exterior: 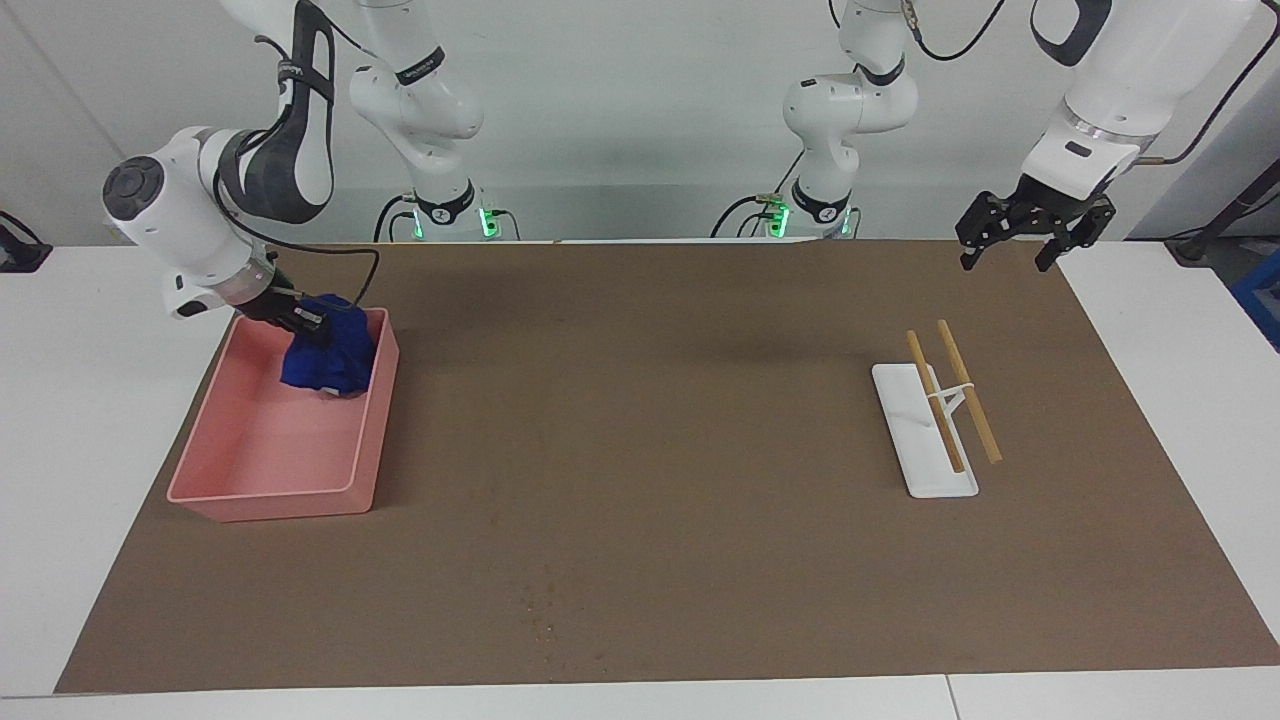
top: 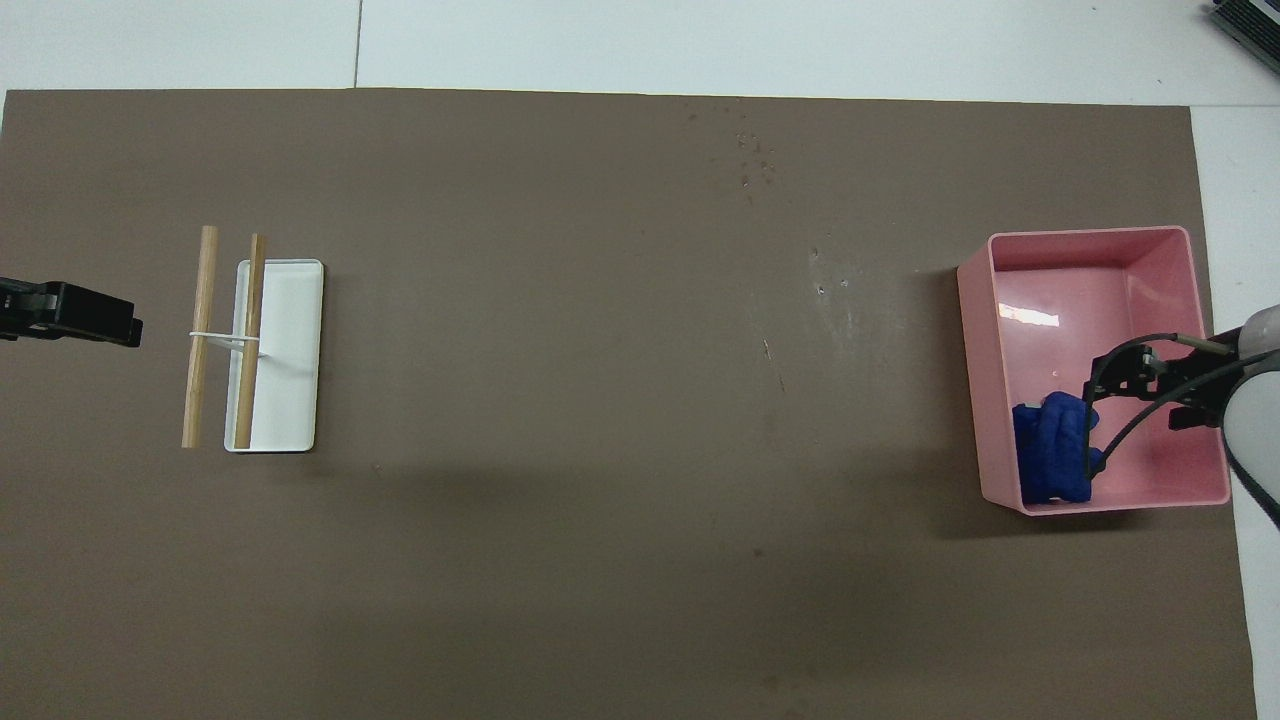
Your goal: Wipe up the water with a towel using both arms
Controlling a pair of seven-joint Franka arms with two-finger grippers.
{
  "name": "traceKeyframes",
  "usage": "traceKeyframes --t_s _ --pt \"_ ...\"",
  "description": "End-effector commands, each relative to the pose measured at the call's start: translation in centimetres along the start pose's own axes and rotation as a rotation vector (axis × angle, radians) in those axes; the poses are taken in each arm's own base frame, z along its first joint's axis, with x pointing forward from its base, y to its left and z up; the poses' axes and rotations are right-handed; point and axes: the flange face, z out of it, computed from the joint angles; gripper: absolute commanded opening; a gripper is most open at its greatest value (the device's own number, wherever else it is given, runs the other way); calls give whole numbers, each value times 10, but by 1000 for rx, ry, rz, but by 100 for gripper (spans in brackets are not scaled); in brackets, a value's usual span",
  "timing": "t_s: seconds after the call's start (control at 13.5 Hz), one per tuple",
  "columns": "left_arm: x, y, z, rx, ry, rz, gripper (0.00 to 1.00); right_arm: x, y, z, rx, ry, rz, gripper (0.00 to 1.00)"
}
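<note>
The blue towel (exterior: 330,358) lies bunched in the pink tray (exterior: 270,465), in the corner nearest the robots; it also shows in the overhead view (top: 1050,452). My right gripper (exterior: 305,320) is over the tray (top: 1100,265) and is open by the towel's top edge; it shows in the overhead view (top: 1095,402) too. My left gripper (exterior: 1008,258) waits open and empty, raised over the mat's corner at the left arm's end; only its tip shows in the overhead view (top: 90,315). Small wet-looking specks (exterior: 545,600) dot the mat far from the robots (top: 752,152).
A white flat tray (exterior: 945,478) carrying a small stand with two wooden sticks (exterior: 968,392) across it lies toward the left arm's end; it also shows in the overhead view (top: 290,360). A brown mat (exterior: 640,400) covers the table.
</note>
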Motion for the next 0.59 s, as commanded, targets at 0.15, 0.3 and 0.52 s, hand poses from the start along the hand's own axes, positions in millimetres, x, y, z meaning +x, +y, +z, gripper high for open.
traceKeyframes --t_s 0.15,0.3,0.52 --pt "-9 -1 -2 1 -5 4 100 -5 -45 -98 -62 111 -80 100" --pt "-9 -1 -2 1 -5 4 100 -14 -68 -126 -60 132 -120 100" --pt "-9 -1 -2 1 -5 4 100 -25 -95 -169 -50 159 -167 100"
